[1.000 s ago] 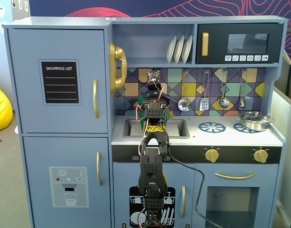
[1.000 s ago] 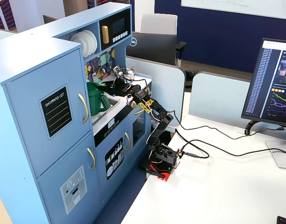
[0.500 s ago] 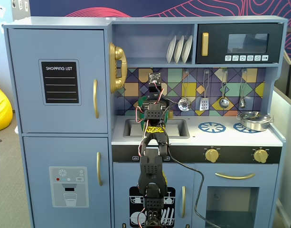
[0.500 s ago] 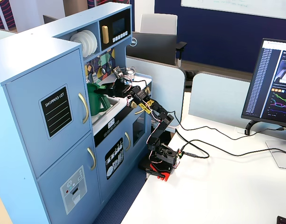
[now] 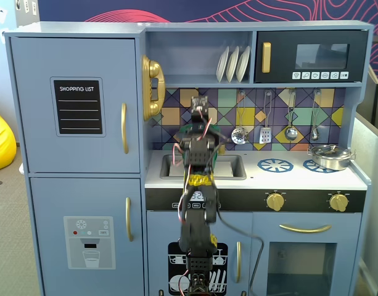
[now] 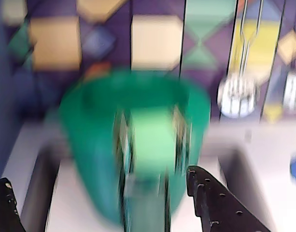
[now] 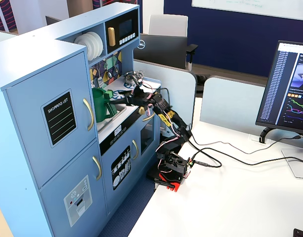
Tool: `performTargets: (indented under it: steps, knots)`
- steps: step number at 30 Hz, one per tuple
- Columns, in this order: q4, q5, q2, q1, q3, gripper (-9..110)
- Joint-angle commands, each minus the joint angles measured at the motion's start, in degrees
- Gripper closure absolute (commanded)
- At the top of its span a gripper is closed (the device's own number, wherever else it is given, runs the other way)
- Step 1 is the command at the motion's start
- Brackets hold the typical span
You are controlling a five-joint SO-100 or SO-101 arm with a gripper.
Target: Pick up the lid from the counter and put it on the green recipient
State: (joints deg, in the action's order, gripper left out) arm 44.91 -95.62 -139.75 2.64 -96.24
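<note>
One arm (image 5: 198, 203) reached from the table up over the counter (image 5: 256, 177) of a toy kitchen. Its pincer (image 6: 102, 193) stood released: in the wrist view two black fingers (image 6: 220, 203) sat wide apart at the bottom corners of the frame, with nothing between them.

One green pot (image 6: 133, 154) stood straight ahead of the pincer, at the left end of the counter in the sink (image 5: 229, 166), its lighter green handle facing the camera. The wrist view was badly blurred, so the pot's rim was hard to read. In a fixed view from the side the pot (image 7: 103, 104) stood near the back wall, just beside the fridge (image 7: 47, 123). The arm hid it in the front fixed view.

No lid could be made out in any of the three views.

One steel pot (image 5: 329, 156) rested at the right end of the counter, on one of two blue burner prints (image 5: 275, 165). Three white plates (image 5: 233, 63) stood on the shelf above, and four utensils (image 5: 266, 132) hung on the back wall.
</note>
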Motion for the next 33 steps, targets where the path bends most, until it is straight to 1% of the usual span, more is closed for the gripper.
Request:
performTargets:
  steps: [1, 3, 6, 9, 13, 14, 16, 18, 23, 27, 29, 31, 33]
  knots:
    - [3.16, 0.79, -14.5, -0.88, -14.85, 62]
    - [5.8, 1.41, -19.69, -0.62, -22.68, 63]
    - [7.12, 1.05, -27.86, -0.26, -37.18, 69]
    - [8.35, -0.09, -35.16, 0.62, -51.5, 79]
    - [9.67, -3.6, -38.14, 0.53, -65.65, 90]
    - [9.49, -1.49, -38.67, 0.0, -68.2, 92]
    - [10.63, 2.46, -40.43, -0.88, -72.69, 91]
    - [15.38, 4.83, -42.28, -1.85, -75.41, 91]
    - [29.36, 14.68, -41.13, -5.71, -75.41, 91]
    - [38.58, 16.35, -42.19, -5.89, -75.41, 91]
    - [41.31, 16.87, -42.28, -5.63, -75.41, 91]
    - [41.31, 21.62, -42.28, -5.63, -75.41, 91]
    - [41.22, 21.53, -42.28, -5.01, -75.41, 91]
